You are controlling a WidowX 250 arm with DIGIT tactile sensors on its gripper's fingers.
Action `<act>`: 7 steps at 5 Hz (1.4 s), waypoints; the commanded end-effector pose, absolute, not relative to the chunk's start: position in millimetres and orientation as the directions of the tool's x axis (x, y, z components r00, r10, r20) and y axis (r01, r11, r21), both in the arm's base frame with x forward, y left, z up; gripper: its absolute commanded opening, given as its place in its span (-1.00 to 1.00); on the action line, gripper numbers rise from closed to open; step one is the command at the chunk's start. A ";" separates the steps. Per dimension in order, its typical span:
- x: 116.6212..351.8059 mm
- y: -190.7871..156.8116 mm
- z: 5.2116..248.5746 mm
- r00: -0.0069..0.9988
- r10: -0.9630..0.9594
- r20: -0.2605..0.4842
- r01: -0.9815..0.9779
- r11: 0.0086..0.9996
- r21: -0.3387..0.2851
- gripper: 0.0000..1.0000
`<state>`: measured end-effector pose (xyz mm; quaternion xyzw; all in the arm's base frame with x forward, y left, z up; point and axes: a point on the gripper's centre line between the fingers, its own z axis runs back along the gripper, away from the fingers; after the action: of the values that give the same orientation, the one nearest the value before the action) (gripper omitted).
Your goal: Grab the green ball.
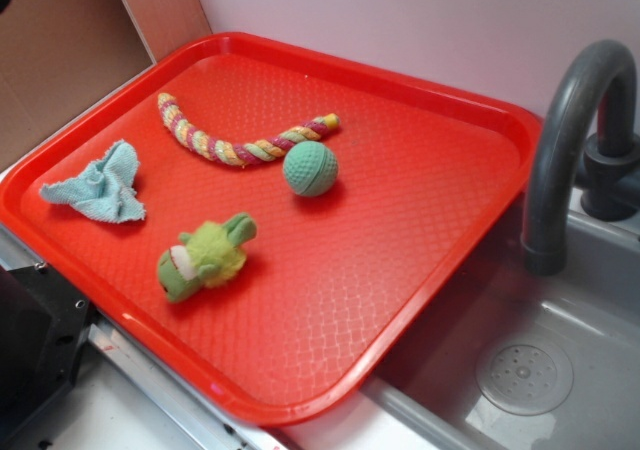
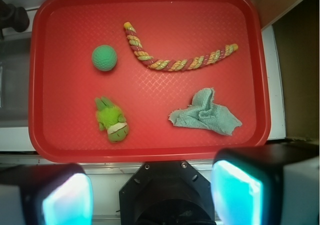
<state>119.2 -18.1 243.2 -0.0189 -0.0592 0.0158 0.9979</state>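
My exterior camera sits off to one side and above, looking down at a slant across the red tray (image 1: 440, 270), close enough that the tray fills most of the frame, with the sink (image 1: 560, 370) and faucet (image 1: 570, 140) at its edge. My wrist camera looks straight down from high over the tray (image 2: 45, 140), past the gripper (image 2: 150, 195). Both views share the whole tray.

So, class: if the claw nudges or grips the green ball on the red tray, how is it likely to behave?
The green ball is round and rests free on the flat red tray, so a nudge would probably send it rolling. Its dimpled, grooved surface looks rubbery, so it should grip fairly well. The open claw would likely need to close squarely across its middle, or it may squirt out.
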 end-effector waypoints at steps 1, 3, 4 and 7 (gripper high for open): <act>119.2 -18.1 243.2 0.992 0.034 0.118 -0.029 0.999 -0.040 1.00; 174.2 -29.4 206.4 0.966 -0.122 0.228 0.139 0.988 -0.062 1.00; 203.2 -40.7 190.1 0.946 -0.198 0.257 0.230 0.968 -0.099 1.00; 258.3 -95.4 118.8 0.876 -0.470 0.104 0.480 0.870 -0.113 1.00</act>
<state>254.0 -87.1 102.6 -0.0642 -0.0017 -0.2366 0.9695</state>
